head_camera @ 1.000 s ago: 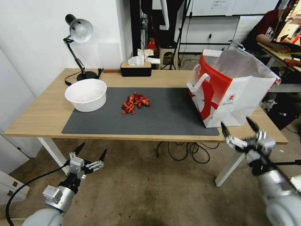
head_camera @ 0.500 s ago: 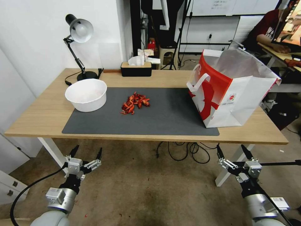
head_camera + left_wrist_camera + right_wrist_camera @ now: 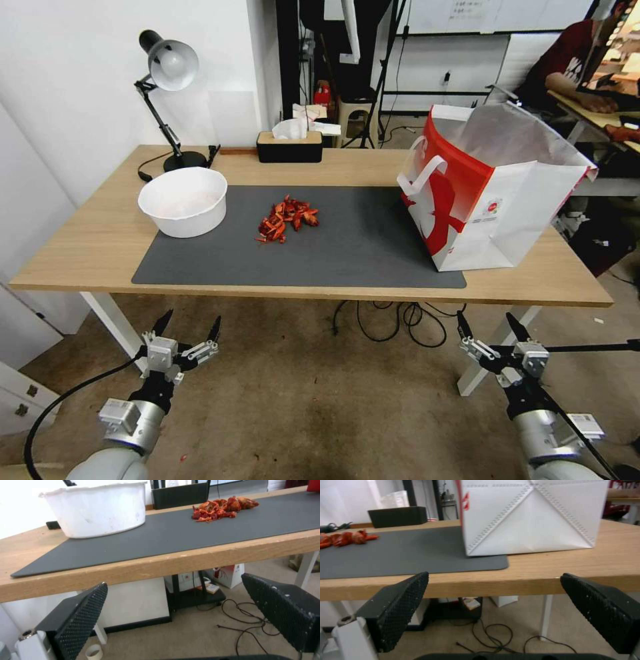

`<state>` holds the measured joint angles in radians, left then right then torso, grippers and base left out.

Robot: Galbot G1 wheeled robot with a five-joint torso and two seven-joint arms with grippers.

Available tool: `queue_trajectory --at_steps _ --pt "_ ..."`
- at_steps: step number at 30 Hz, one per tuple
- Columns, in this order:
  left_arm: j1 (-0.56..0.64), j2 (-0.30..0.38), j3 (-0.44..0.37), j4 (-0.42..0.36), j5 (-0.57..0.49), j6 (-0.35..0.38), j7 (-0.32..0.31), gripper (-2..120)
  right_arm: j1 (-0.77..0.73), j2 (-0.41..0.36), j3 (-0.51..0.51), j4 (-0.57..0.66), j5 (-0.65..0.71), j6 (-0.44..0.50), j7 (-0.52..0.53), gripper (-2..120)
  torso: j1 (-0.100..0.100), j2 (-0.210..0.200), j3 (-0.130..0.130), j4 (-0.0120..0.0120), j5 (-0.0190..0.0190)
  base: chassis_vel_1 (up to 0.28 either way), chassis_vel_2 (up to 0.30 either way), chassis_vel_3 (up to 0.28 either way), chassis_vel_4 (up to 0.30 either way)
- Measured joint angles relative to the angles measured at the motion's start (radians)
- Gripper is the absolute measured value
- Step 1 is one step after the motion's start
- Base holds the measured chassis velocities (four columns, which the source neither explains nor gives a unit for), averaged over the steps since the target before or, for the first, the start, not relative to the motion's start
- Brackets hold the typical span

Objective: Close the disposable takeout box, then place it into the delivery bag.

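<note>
The delivery bag (image 3: 493,193) stands open on the right end of the table, white and red with loop handles and a silvery lining; its white side (image 3: 533,517) fills the right wrist view. The disposable takeout box stands on the left of the table. My left gripper (image 3: 190,321) hangs open below the table's front edge on the left, empty, and it faces the table edge (image 3: 173,582) in the left wrist view. My right gripper (image 3: 485,320) is open and empty too, below the front edge near the bag, and the right wrist view (image 3: 495,576) looks between its fingers.
A dark grey mat (image 3: 360,247) covers the middle of the wooden table (image 3: 80,253). On it lie a pile of red food pieces (image 3: 287,219) and the big white takeout box. A desk lamp (image 3: 167,67) and a tissue box (image 3: 289,145) stand at the back. Cables lie on the floor.
My right gripper has dropped from the table's front edge by the bag to below the tabletop, slightly leftward. The left gripper has sunk a little. Things on the table have not moved.
</note>
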<state>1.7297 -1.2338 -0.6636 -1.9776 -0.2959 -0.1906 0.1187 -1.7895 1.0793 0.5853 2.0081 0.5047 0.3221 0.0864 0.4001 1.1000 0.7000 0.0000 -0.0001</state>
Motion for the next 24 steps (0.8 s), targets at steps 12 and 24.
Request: queue_trajectory --at_steps 12,24 --pt "0.004 -0.003 -0.003 0.003 0.002 -0.013 0.001 100 0.006 0.004 -0.01 0.005 -0.011 0.0 -0.009 100 0.0 0.0 0.0 0.0 0.0 0.0 0.0 0.0 0.0" --pt "0.004 -0.003 -0.003 0.003 0.002 -0.013 0.001 100 0.006 0.004 -0.009 0.006 -0.012 0.0 -0.009 100 0.0 0.0 0.0 0.0 0.0 0.0 0.0 0.0 0.0"
